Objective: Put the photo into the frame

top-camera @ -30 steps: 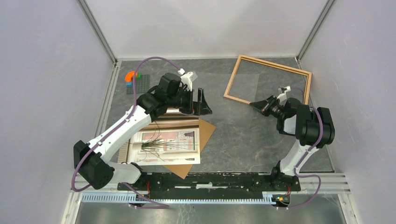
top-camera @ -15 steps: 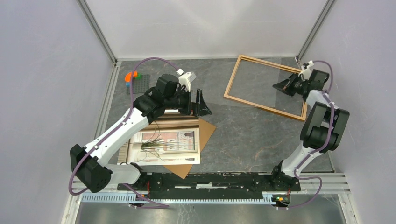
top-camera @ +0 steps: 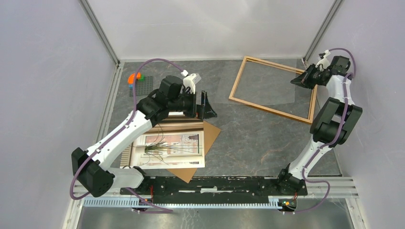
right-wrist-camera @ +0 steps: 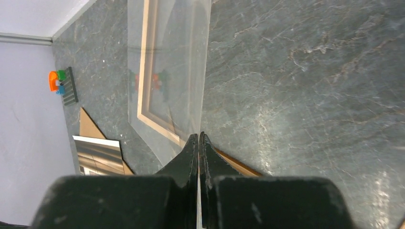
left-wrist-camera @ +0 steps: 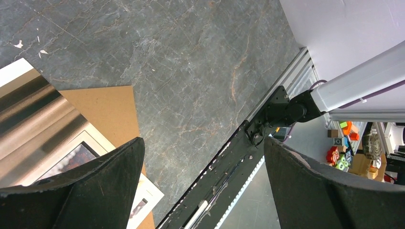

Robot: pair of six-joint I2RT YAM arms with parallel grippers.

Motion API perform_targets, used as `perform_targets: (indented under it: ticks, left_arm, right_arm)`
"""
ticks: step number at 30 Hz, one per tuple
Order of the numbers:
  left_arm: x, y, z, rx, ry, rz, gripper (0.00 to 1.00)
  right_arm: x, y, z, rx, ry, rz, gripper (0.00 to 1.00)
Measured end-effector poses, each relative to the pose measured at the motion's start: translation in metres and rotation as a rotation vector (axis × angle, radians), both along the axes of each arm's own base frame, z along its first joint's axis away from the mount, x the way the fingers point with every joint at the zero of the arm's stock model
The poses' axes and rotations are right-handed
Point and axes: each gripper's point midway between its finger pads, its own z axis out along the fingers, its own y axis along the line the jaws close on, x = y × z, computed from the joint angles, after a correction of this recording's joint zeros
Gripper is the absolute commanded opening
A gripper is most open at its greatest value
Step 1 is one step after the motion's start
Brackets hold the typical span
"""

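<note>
Grey table (top-camera: pixel 248 138): right gripper (right-wrist-camera: pixel 198 143) pinches a faint clear pane (right-wrist-camera: pixel 191 57) over the frame (top-camera: pixel 282 65); left gripper (left-wrist-camera: pixel 200 183) spread.

Two arms of white tubes (top-camera: pixel 119 136) and fat black joints (top-camera: pixel 334 121). Purple cable (top-camera: pixel 153 60) along each. Black left gripper (left-wrist-camera: pixel 203 143) and right gripper (right-wrist-camera: pixel 198 136), with pointy fingers (left-wrist-camera: pixel 81 191). Black rail (top-camera: pixel 215 183) below.
</note>
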Motion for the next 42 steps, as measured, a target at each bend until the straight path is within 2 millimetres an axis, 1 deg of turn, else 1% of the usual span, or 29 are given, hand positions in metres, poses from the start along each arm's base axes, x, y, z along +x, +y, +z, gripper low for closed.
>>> perform_targets:
  ticks: [4,9,16,26,37,42]
  left_arm:
    - [0.0,0.0,-0.001,0.002,0.002,0.001,1.0]
    - [0.001,-0.001,-0.004,0.007,0.009,0.001,1.0]
    - [0.003,-0.002,-0.008,0.014,0.018,0.001,1.0]
    - [0.003,-0.002,-0.008,0.015,0.019,0.001,1.0]
    - [0.003,-0.002,-0.009,0.015,0.02,0.001,1.0]
    - [0.004,-0.003,-0.012,0.02,0.027,0.001,1.0]
  right_arm:
    - [-0.004,-0.015,0.005,-0.025,0.012,-0.016,0.0]
    - [-0.011,-0.034,0.004,-0.042,0.016,-0.048,0.0]
    - [-0.011,-0.036,0.006,-0.056,0.011,-0.052,0.0]
    - [-0.008,-0.049,0.005,-0.112,0.024,-0.1,0.0]
    - [-0.004,-0.06,0.012,-0.131,0.003,-0.131,0.0]
    - [-0.004,-0.061,0.013,-0.134,-0.004,-0.133,0.0]
